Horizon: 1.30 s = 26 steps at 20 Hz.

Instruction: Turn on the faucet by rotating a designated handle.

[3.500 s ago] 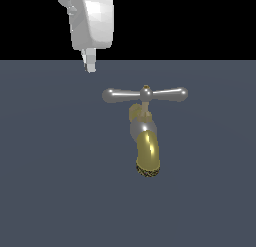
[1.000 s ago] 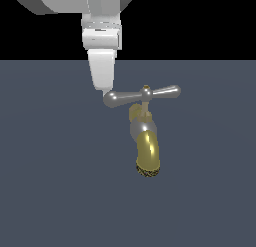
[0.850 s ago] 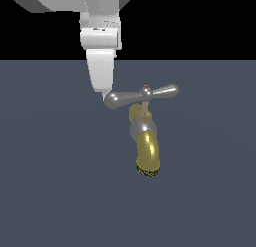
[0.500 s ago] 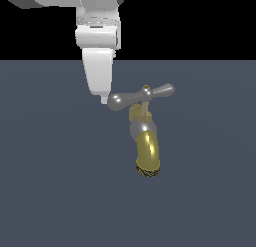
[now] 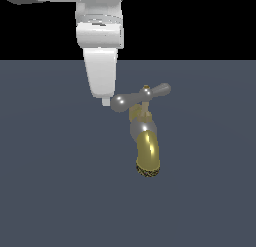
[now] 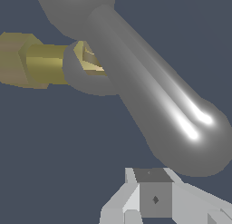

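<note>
The faucet (image 5: 148,153) has a brass-gold spout curving down to a dark mesh tip. On top sits the handle (image 5: 140,97), a silver crossbar, tilted so that the end on the exterior view's left is lower and its other end higher. My white gripper (image 5: 106,101) comes down from above, shut with nothing held. Its tip touches the handle's bulbous end on the exterior view's left. In the wrist view the handle (image 6: 149,96) fills the frame, its rounded end just above the closed fingertips (image 6: 154,198). The brass stem (image 6: 41,62) shows behind the hub.
A plain dark grey-blue floor (image 5: 50,191) surrounds the faucet. Nothing else stands on it.
The gripper came down beside the handle's end on the exterior view's left and pushed it. The crossbar has turned from level to tilted, that end lower.
</note>
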Each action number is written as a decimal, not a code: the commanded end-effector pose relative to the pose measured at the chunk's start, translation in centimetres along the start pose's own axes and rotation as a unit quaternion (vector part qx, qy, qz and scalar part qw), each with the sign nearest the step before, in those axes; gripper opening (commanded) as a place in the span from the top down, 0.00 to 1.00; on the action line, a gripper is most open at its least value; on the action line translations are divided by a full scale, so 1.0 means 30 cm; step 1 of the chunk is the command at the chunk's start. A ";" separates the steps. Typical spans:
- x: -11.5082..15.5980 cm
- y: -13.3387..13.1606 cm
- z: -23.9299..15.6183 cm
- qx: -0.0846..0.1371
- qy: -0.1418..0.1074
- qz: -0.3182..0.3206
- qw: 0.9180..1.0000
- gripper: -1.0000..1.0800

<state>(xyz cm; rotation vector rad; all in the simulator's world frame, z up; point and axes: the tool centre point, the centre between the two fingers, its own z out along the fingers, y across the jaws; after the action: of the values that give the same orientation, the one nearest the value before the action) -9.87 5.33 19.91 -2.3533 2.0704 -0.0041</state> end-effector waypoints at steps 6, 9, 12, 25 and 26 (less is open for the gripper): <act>0.091 0.081 0.000 -0.002 0.001 0.012 1.000 1.00; 0.112 0.111 0.000 -0.003 0.001 0.012 1.000 1.00; 0.134 0.141 0.000 -0.003 0.001 0.012 1.000 1.00; 0.247 0.194 -0.002 -0.003 0.002 0.006 1.000 1.00; 0.266 0.198 -0.002 -0.003 0.002 0.006 1.000 1.00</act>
<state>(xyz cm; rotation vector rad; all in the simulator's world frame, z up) -14.70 -1.17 19.90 -2.3804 2.0532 -0.0009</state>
